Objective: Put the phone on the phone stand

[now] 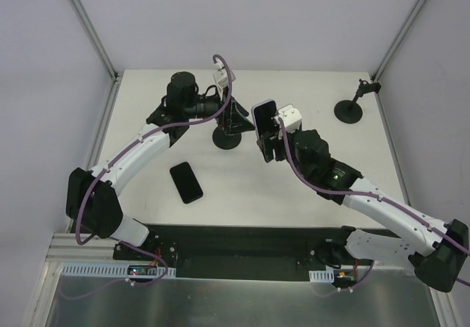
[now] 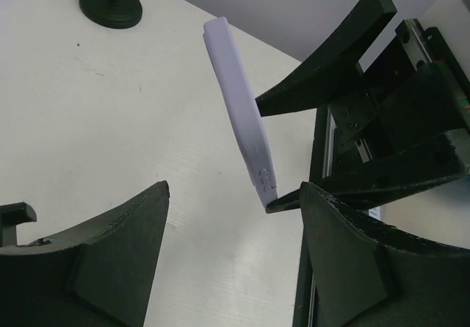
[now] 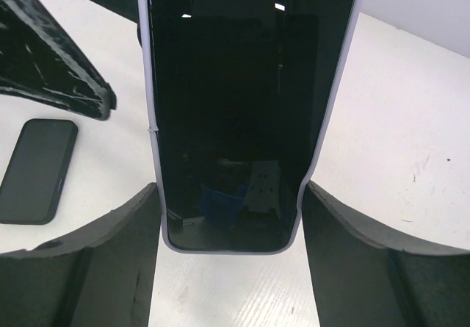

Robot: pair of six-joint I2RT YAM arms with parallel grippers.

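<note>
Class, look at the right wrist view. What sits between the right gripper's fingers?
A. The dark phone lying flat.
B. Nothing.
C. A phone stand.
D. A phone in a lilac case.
D: the lilac-cased phone is pinched in the right gripper, while the dark phone lies apart on the table.

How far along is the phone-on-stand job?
Done: the right end effector grips the lavender-cased phone, off the table. In hand: phone held upright beside the middle phone stand, left end effector open nearby. Left: seating it on the stand.
</note>
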